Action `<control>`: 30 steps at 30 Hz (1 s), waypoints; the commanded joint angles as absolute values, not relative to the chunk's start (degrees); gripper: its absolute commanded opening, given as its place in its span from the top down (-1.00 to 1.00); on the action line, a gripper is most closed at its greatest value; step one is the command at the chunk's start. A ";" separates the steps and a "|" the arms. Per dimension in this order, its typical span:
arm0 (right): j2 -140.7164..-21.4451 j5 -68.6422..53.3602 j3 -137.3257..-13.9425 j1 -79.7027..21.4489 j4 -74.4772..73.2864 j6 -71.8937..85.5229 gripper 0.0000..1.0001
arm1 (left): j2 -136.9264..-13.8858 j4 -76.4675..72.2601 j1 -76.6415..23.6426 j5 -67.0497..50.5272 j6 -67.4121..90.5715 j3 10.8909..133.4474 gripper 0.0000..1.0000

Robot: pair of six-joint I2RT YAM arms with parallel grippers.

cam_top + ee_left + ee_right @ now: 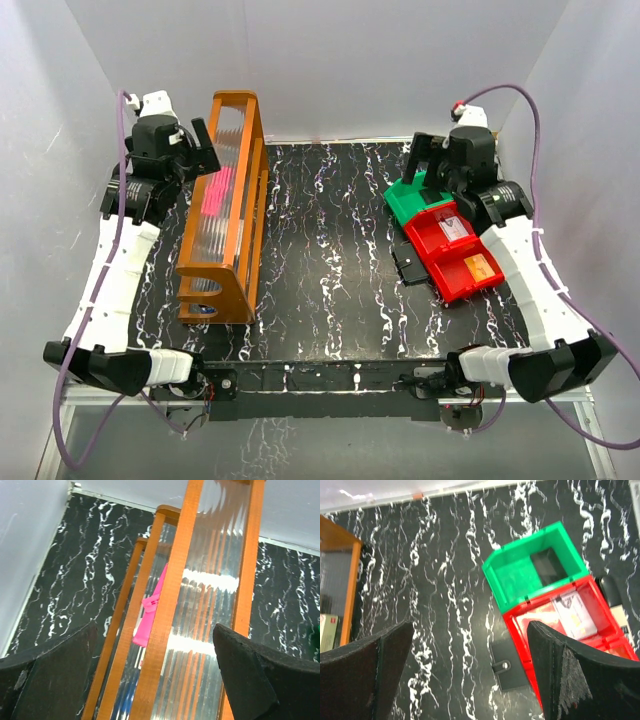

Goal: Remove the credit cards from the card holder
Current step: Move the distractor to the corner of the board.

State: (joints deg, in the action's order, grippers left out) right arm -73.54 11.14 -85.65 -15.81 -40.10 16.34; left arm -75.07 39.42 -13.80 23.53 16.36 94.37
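- Both arms are at the far end of the counter (330,250). Neither is near the job.
- Left claw (155,630): fingers spread wide, nothing between them. It hangs over the wooden rack (225,210) that runs along the counter's left edge. A pink clip-like item (148,617) sits between the rack's ribbed clear panels.
- Right claw (470,625): also wide and empty, hovering near the far-right corner above the green bin (512,580).
- Card holder (506,667): lies flat on the counter toward the right edge, about mid-depth, tucked against the left side of the red bins (428,248). Its dark outside faces up and a small snap tab is visible. It looks folded shut, with no light inner panels showing.
- Credit cards: none visible in or sticking out of the holder.
- Bin contents:
  - A whitish flat piece (574,614) lies in the farther red bin.
  - An orange one (478,266) lies in the next red bin.
  - A dark rectangle (547,566) lies on the green bin's floor.
  - I cannot tell whether any of these are cards.
- Progress, as a judgement: nothing is started. What remains:
  - reach the holder
  - undo the snap and open it
  - pin one side and draw each card out
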 commanded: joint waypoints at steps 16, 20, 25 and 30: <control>-55.15 -9.67 -60.89 -7.87 -33.11 26.73 -0.96 | -85.72 33.81 -24.52 -17.37 15.22 104.49 -0.97; -53.96 -11.81 -59.19 -7.39 -32.37 28.09 -0.96 | -90.20 35.95 -31.08 -16.11 13.83 107.56 -0.97; -53.46 -13.64 -57.88 -7.10 -31.82 29.48 -0.96 | -95.33 38.08 -37.35 -12.96 12.37 107.12 -0.97; -53.72 -14.49 -57.12 -6.93 -31.84 30.44 -0.96 | -100.99 39.91 -41.54 -10.01 11.68 104.88 -0.97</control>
State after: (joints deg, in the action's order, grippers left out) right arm -54.68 -12.58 -58.17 -7.33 -35.44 28.99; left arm -98.72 36.64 -39.22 -12.71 12.88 105.75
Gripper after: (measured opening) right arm 0.981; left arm 0.985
